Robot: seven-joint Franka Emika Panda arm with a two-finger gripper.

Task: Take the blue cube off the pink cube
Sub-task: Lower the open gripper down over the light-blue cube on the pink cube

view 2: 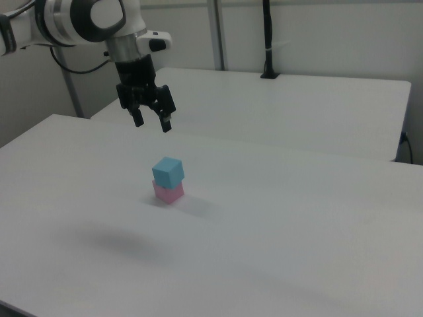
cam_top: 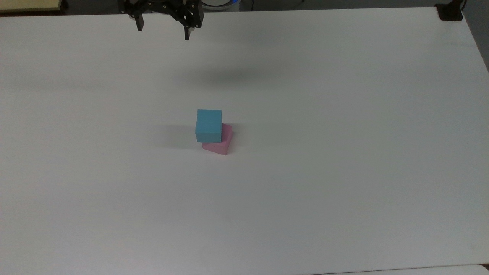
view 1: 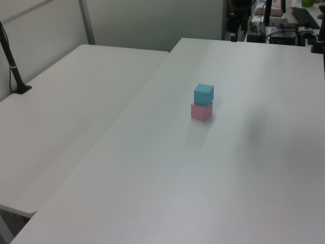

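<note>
A: Top view, left to right. The gripper (cam_top: 163, 33) is seen at the upper edge, left of centre, with its two black fingers (cam_top: 139, 23) spread wide apart and nothing held between them.

B: Confirmed. It is raised above the white table (cam_top: 344, 152), well apart from the cubes.

A: Next, the blue cube (cam_top: 208, 125) is found near the table's middle, stacked on the pink cube (cam_top: 221, 143). The stack is skewed: the pink cube is turned under it and sticks out toward the top view's right and near side.

B: Noted. Left view?

A: A black post (view 1: 11, 63) is seen at the left view's left, on a second table (view 1: 66, 101) butted against the main one. Further right, the blue cube (view 1: 203, 94) is seen resting on the pink cube (view 1: 201, 111).

B: Right view?

A: The white arm (view 2: 79, 23) is seen upper left, the gripper (view 2: 151, 120) hanging below it, jaws parted, empty. The blue cube (view 2: 168, 172) is seen lower and slightly right of it, sitting on the pink cube (view 2: 169, 193). A dark shadow (view 2: 115, 241) is cast on the table at lower left.
</note>
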